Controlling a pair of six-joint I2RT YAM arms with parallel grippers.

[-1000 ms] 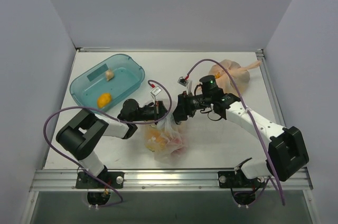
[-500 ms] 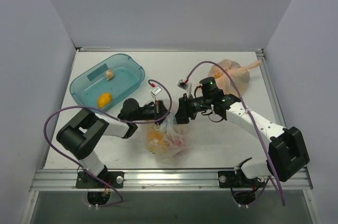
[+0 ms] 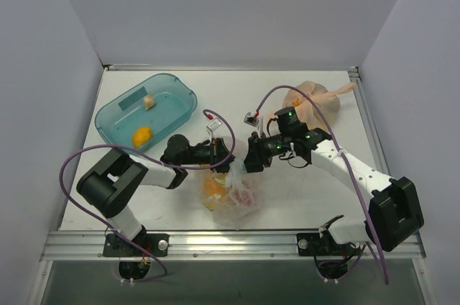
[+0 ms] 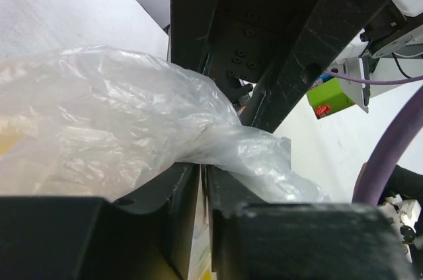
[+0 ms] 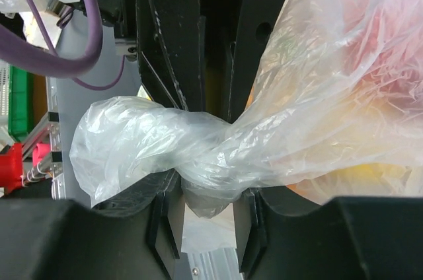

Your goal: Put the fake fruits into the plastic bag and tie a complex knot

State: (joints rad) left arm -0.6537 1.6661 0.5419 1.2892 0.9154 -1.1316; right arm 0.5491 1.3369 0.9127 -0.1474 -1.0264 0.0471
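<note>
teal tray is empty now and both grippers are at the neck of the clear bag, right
The teal tray is not empty: the top view shows an orange fruit and a small pale fruit in it. The left gripper and the right gripper are at the neck of the clear bag.

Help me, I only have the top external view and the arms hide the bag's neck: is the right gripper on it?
Observer: Yes. The right wrist view shows the plastic bag's twisted neck between the right gripper's fingers, film touching both.
Operator: And the left gripper?
Observer: In its wrist view the fingers stand a slit apart with film draped across the tips; whether it is pinched I cannot tell.
</note>
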